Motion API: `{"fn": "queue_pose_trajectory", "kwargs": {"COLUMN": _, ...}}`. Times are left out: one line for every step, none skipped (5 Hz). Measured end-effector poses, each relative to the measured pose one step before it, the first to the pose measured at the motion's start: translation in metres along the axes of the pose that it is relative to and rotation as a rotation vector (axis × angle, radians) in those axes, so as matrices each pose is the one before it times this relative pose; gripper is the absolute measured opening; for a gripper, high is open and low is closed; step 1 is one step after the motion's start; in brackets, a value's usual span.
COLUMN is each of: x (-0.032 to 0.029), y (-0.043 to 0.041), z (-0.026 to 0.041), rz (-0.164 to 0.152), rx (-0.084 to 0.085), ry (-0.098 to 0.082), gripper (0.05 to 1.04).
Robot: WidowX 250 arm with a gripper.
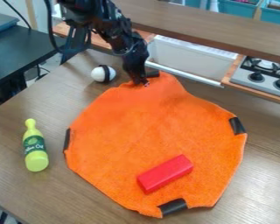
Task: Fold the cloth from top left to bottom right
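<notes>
Across a brown wood-grain table (14, 177), an orange cloth (148, 127) lies spread out with uneven, rounded edges. Black strips sit along its rim at the left (67, 140), right (237, 125), bottom (173, 206) and top (152, 75). A red block (165, 173) rests at a slant on the cloth's lower part. Left of the cloth, apart from it, is a yellow-green bottle (35, 148) with a dark green label. Near the cloth's upper left edge is a white ball (103, 74) with a black band.

Behind the table are a white sink (189, 59) in a wooden frame and, to its right, a stove (262, 78) with black knobs. A brown shelf (218, 28) runs above them, with teal bins (239, 7) beyond. A dark side table (19, 52) stands at the upper left.

The black hand (144, 83) hangs down at the cloth's top edge, touching it beside the top strip; whether it is apart or clamped on the cloth, I cannot tell.
</notes>
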State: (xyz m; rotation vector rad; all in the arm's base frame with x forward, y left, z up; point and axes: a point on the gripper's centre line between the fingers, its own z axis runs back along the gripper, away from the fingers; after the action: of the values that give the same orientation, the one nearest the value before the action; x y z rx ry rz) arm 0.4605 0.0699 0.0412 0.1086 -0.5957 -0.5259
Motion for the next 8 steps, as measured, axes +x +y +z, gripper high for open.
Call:
{"fn": "queue_pose_trajectory", "kwargs": {"x": 0.00549, "y": -0.02646, "z": 0.01742, "rz": -0.0597, "rx": -0.0290, "ry": -0.0555, "gripper": 0.050}}
{"fn": "queue_pose_trajectory", "kwargs": {"x": -0.00553, "y": -0.02035, "z": 0.01123, "rz": -0.0280, "rx": -0.0220, "ry": -0.0176, "gripper": 0.050}}
{"fn": "queue_pose_trajectory", "kwargs": {"x": -0.00312, "y": -0.02845, "z": 0.01594, "rz": -0.0540, "rx": -0.0326, "ry": -0.0293, "gripper": 0.050}}
{"fn": "queue_pose_trajectory", "kwargs": {"x": -0.00141, "y": -0.02157, "z": 0.01689, "rz": -0.0358, "rx": -0.0168, "ry": -0.0325, "gripper": 0.050}}
{"fn": "queue_pose_trajectory", "kwargs": {"x": 0.00407, "y": -0.02167, "z": 0.01406, "rz": -0.0352, "rx": -0.0125, "ry": -0.0306, "gripper": 0.050}}
{"fn": "queue_pose_trajectory", "kwargs": {"x": 0.00429, "y": -0.01642, "z": 0.00574, "rz": -0.0245, "rx": -0.0023, "ry": -0.0130, "gripper": 0.050}}
{"fn": "queue_pose_trajectory", "kwargs": {"x": 0.00695, "y": -0.01766, "z": 0.00374, "rz": -0.0341, "rx": -0.0057, "ry": -0.0125, "gripper": 0.050}}
{"fn": "queue_pose_trajectory", "kwargs": {"x": 0.00536, "y": -0.02006, "z": -0.00059, "rz": -0.0111, "rx": 0.0010, "ry": -0.0013, "gripper": 0.050}}
